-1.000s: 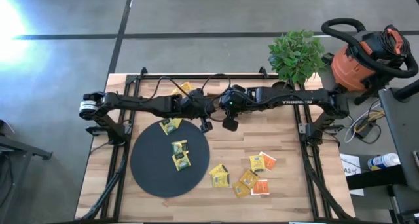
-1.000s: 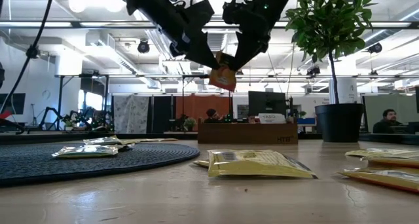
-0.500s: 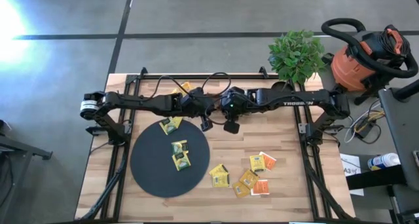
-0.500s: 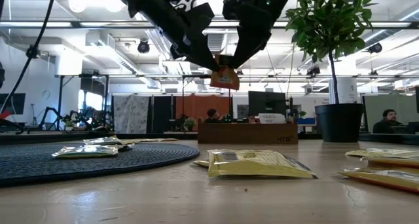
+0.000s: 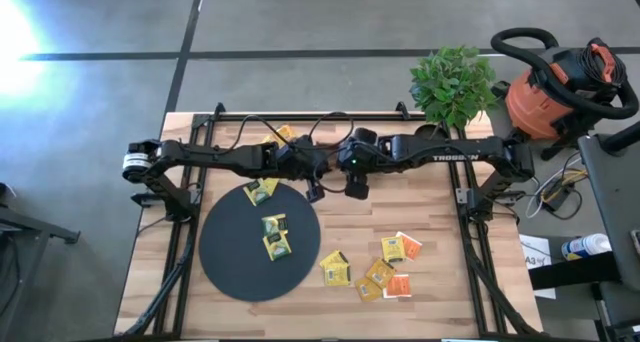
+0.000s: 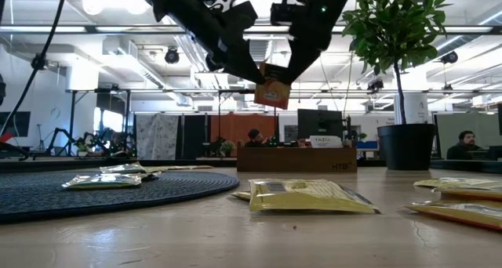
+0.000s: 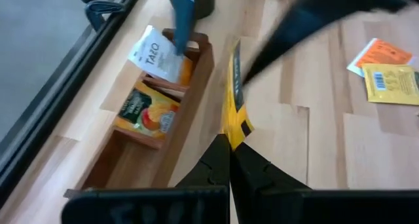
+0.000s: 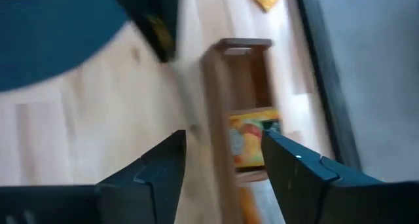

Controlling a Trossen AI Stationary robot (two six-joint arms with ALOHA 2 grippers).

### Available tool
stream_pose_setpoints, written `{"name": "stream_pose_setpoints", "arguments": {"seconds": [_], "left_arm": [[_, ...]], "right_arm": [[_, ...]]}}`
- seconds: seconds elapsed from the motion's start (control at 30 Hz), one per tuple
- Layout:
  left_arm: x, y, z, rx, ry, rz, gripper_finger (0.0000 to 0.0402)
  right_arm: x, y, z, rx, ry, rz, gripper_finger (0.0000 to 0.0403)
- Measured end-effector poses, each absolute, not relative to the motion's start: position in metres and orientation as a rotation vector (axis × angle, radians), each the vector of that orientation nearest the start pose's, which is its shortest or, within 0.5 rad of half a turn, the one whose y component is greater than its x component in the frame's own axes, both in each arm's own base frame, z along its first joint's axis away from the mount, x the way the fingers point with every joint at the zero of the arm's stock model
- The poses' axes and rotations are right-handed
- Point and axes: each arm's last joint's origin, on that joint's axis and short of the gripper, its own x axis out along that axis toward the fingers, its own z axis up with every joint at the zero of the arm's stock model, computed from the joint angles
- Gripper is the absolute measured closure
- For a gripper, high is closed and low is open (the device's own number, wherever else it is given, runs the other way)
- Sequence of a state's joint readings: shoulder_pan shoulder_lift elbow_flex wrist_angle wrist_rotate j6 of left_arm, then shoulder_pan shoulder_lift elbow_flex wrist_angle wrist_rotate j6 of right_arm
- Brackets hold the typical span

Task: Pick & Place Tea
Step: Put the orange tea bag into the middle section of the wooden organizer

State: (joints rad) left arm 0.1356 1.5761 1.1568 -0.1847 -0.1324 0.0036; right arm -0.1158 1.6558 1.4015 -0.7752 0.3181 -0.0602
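Note:
High over the table's middle hangs one orange-yellow tea sachet [image 6: 272, 92], with my left gripper [image 6: 255, 77] shut on it. My right gripper [image 6: 292, 64] is close to the sachet's upper right and its fingers [image 8: 171, 152] stand open; I cannot tell whether it touches the sachet. Four tea sachets [image 5: 275, 225] lie flat on the black disc [image 5: 230, 262]. Several more sachets [image 5: 380, 272] lie flat on the wood to the disc's right. The wooden tray [image 7: 196, 60] at the far side holds sachets [image 7: 145, 109]. My left gripper pinches the sachet at its upper left corner [image 6: 261, 83] between the two fingertips, slanting down from the table's left. In the left wrist view the sachet [image 7: 234, 96] shows edge-on, reaching away from the fingertips. It hangs below them, clear of the table.
A potted plant [image 5: 452, 82] stands at the table's far right corner. The arms' dark frames [image 5: 180, 242] run along the table's left and right sides. Bare wood [image 5: 400, 212] lies between the arms and the loose sachets.
My right gripper has opened its fingers and drawn a little away from the sachet. The sachet stays hanging high over the table in my left gripper, which has kept shut.

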Motion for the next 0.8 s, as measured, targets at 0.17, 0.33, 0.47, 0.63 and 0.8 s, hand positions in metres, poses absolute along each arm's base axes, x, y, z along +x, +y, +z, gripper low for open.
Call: {"name": "stream_pose_setpoints", "arguments": {"seconds": [0.17, 0.33, 0.47, 0.63, 0.8], "left_arm": [[0.345, 0.051, 0.268, 0.002, 0.608, 0.254, 0.0401], [0.348, 0.051, 0.264, 0.004, 0.612, 0.253, 0.0401], [0.353, 0.052, 0.259, 0.009, 0.602, 0.245, 0.0401], [0.355, 0.051, 0.257, 0.001, 0.599, 0.241, 0.0401], [0.356, 0.051, 0.258, 0.003, 0.587, 0.243, 0.0401]], "right_arm": [[0.342, -0.047, 0.287, -0.155, 0.998, -0.291, 0.0209], [0.343, -0.045, 0.287, -0.11, 0.982, -0.239, 0.0224], [0.343, -0.046, 0.287, -0.107, 0.982, -0.235, 0.0254], [0.341, -0.046, 0.286, -0.106, 1.002, -0.236, 0.0306], [0.339, -0.05, 0.283, -0.107, 1.018, -0.241, 0.0364]]}}
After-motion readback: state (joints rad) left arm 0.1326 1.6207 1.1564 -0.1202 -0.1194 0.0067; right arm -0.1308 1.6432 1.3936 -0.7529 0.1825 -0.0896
